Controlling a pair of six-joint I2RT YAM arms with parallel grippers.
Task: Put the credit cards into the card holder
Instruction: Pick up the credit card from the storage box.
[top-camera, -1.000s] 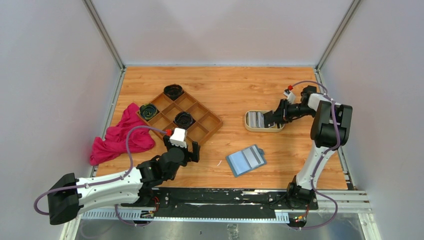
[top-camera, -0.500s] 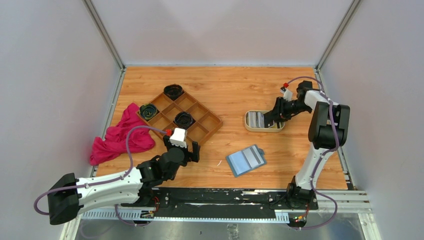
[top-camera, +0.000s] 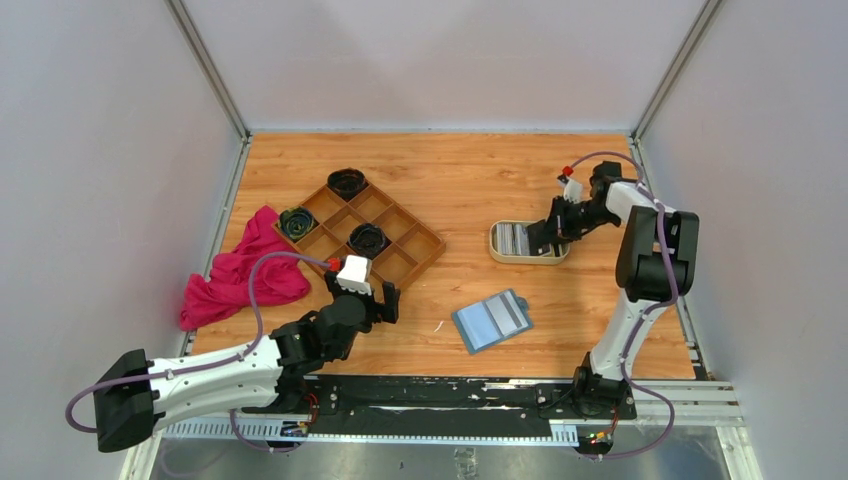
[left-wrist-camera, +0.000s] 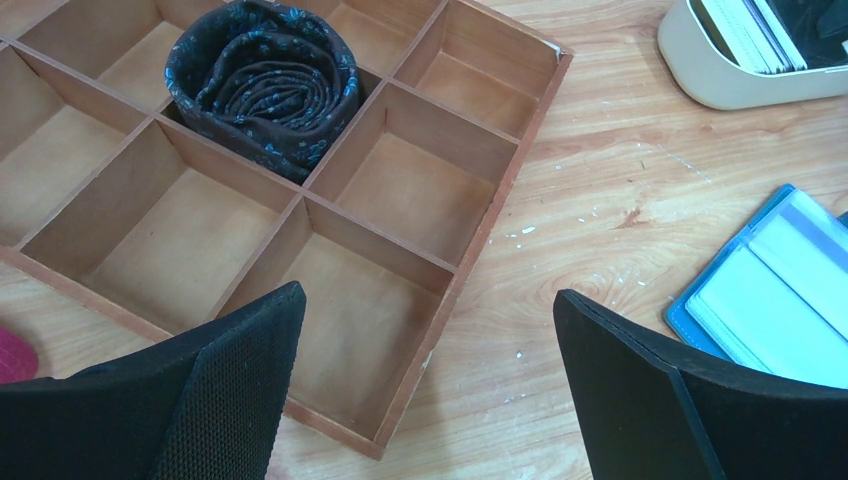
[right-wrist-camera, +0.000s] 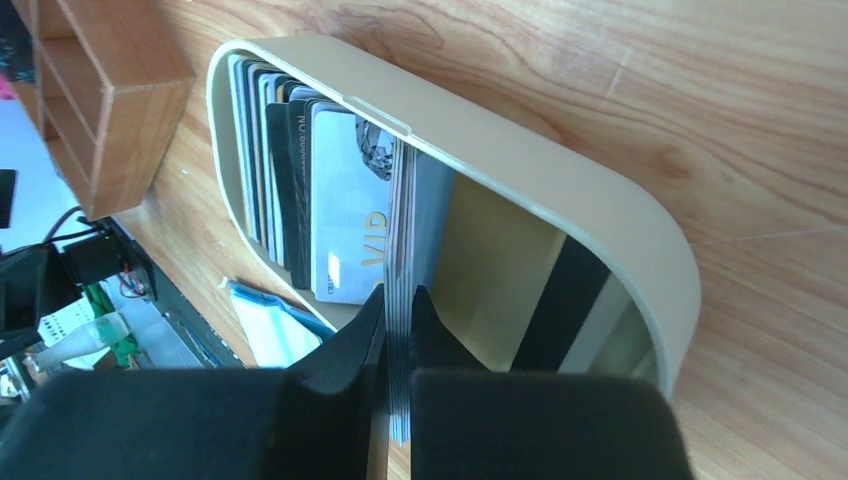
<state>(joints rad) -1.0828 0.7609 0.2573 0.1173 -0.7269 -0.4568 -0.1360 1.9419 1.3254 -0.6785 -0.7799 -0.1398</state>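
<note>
The teal-blue card holder (top-camera: 491, 320) lies open on the table near the front middle; it also shows in the left wrist view (left-wrist-camera: 775, 285). Several credit cards (top-camera: 513, 239) stand in a cream oval tray (top-camera: 500, 254). My right gripper (top-camera: 549, 231) is shut on a thin stack of credit cards (right-wrist-camera: 401, 230) inside the tray (right-wrist-camera: 560, 170), while more cards (right-wrist-camera: 300, 180) lean at the tray's left end. My left gripper (top-camera: 378, 297) is open and empty, hovering over the table between the wooden tray's near corner and the card holder.
A brown wooden compartment tray (top-camera: 400, 262) holds three rolled dark ties, one in the left wrist view (left-wrist-camera: 262, 82). A red cloth (top-camera: 240, 272) lies at the left. Metal rails run along the near edge.
My right arm has turned slightly at the cream tray, its gripper staying in the tray. The left arm has barely moved.
</note>
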